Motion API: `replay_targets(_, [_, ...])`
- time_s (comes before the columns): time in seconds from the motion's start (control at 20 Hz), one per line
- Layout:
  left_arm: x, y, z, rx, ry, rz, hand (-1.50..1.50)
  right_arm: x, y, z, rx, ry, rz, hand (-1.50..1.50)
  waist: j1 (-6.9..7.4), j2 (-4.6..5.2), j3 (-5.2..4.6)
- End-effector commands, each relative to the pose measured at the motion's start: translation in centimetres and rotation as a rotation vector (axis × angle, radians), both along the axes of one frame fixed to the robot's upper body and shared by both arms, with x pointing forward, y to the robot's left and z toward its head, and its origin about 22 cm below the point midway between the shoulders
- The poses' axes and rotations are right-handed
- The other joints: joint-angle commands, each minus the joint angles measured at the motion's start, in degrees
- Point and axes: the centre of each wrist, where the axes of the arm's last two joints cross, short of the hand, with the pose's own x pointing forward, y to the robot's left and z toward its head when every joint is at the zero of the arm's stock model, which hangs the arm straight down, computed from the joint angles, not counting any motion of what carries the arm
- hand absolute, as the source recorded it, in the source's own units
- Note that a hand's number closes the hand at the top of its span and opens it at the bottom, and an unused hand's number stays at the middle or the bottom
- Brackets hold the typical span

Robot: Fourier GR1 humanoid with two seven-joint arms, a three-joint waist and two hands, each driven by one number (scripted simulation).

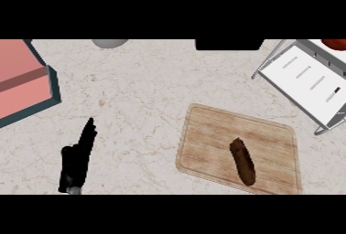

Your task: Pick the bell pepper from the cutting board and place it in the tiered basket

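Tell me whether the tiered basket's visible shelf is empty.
Empty: the tiered basket shows a bare white shelf with only slots. A red thing sits at its far edge, cropped.

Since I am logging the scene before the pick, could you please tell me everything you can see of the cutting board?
The board is a light wooden rectangle with rounded corners, visible grain and a raised rim. It lies flat on the marble counter, right of centre, turned slightly askew. A dark brown, elongated item lies on its right half; it does not look like a bell pepper. No hand touches the board. The tiered basket stands apart, to the upper right.
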Motion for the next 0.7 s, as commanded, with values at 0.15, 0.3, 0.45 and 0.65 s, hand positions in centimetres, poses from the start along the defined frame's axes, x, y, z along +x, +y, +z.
replay_targets(0.15, [-2.5, -0.7, -1.2, -0.021, 0.031, 0.021, 0.00, -8.0, -7.4, 2.1, 0.030, -0.073, -0.252, -1.50, -1.80, -0.52, -0.05])
replay_targets(0.3, [-1.2, 1.3, -0.1, 0.003, 0.023, 0.045, 0.00, -11.9, -9.0, 3.0, 0.045, -0.072, -0.275, -1.50, -2.80, -0.69, -0.09])
replay_targets(0.45, [-1.8, 0.0, -0.8, 0.000, 0.024, 0.077, 0.00, -16.6, -10.6, 3.2, 0.055, -0.094, -0.248, -1.50, -4.50, -1.06, -0.09])
replay_targets(0.65, [-3.1, 0.5, 0.1, -0.021, 0.025, 0.074, 0.00, -23.7, -12.4, 3.4, 0.055, -0.052, -0.253, -1.50, -3.65, -0.93, -0.05])
